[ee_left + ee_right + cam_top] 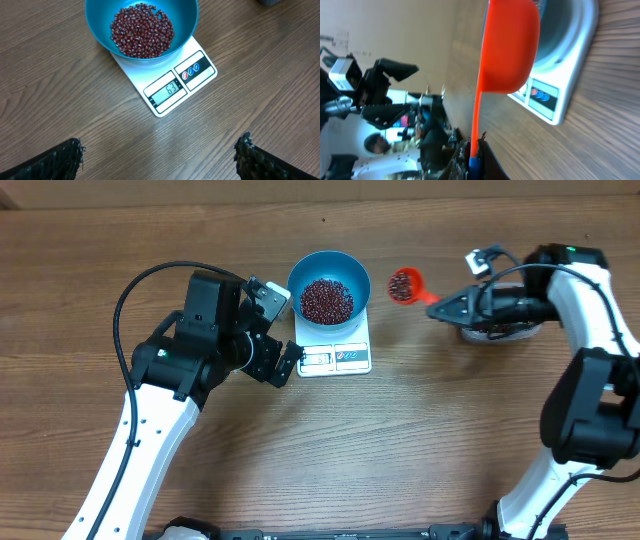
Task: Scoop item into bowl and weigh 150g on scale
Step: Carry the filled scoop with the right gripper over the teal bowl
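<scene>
- Wood-grain counter (400, 440) bears one scale (180, 85). It is white and flat, and its display and red and blue buttons face the left arm.
- One blue bowl (305, 272) sits on the far part of the scale and leaves the display strip uncovered.
- Beans (327, 300) lie in three lots. One is a maroon heap covering the bowl's bottom, a smaller one fills the scoop, and the third is in a clear container under the right arm. They are too many to count singly.
- One orange-red scoop (405, 284) hangs in the air just right of the bowl and apart from its rim. It is roughly level, with its handle pointing toward the right arm.
- Two claws show, one on each arm.
- Right claw (445, 307) is clamped together on the end of the scoop's handle. The right wrist view shows the thin handle running down into its grip.
- Left claw (160, 155) stands wide apart and holds nothing. It is well above the counter on the display side of the scale, near it but not touching. One dark finger (60, 160) shows at each lower corner of the left wrist view.
- One digit pair, 63, reads on the display.
</scene>
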### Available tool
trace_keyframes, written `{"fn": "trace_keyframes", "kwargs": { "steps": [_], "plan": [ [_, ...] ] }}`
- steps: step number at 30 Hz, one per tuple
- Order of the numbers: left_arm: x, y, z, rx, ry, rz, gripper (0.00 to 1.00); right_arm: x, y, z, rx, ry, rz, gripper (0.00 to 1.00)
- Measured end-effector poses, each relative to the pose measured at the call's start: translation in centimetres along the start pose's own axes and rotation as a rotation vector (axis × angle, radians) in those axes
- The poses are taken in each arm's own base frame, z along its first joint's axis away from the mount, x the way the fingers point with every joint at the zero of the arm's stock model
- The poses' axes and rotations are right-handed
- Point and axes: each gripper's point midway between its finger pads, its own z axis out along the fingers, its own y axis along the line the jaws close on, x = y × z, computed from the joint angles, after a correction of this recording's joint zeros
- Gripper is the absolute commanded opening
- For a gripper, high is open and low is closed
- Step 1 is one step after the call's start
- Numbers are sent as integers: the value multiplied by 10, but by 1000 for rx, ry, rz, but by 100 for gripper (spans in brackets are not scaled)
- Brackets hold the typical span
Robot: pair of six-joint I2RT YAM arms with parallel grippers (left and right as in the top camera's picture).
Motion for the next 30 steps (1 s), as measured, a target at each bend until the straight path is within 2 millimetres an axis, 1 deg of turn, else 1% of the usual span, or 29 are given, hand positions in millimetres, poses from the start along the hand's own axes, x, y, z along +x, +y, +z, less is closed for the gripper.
{"fn": "trace_keyframes", "kwargs": {
  "steps": [3, 5, 6, 9, 13, 15, 18, 25, 30],
  "plan": [
    [0, 0, 0, 0, 0, 0, 100, -2, 7, 24, -17, 36, -42, 4],
    [0, 0, 0, 0, 0, 0, 100, -4, 11, 37, -24, 52, -57, 4],
    [0, 0, 0, 0, 0, 0, 99, -5, 13, 48, -27, 67, -60, 4],
    [0, 0, 0, 0, 0, 0, 100, -9, 12, 64, 0, 87, -59, 4],
    [0, 0, 0, 0, 0, 0, 100, -7, 9, 81, 50, 124, -16, 4],
    [0, 0, 0, 0, 0, 0, 100, -4, 8, 88, 92, 150, 8, 4],
    [0, 0, 0, 0, 0, 0, 100, -9, 11, 96, 161, 169, 4, 4],
    [0, 0, 0, 0, 0, 0, 100, -34, 29, 107, 331, 156, -86, 4],
    [0, 0, 0, 0, 0, 0, 99, -40, 35, 113, 472, 160, -141, 4]
  ]
}}
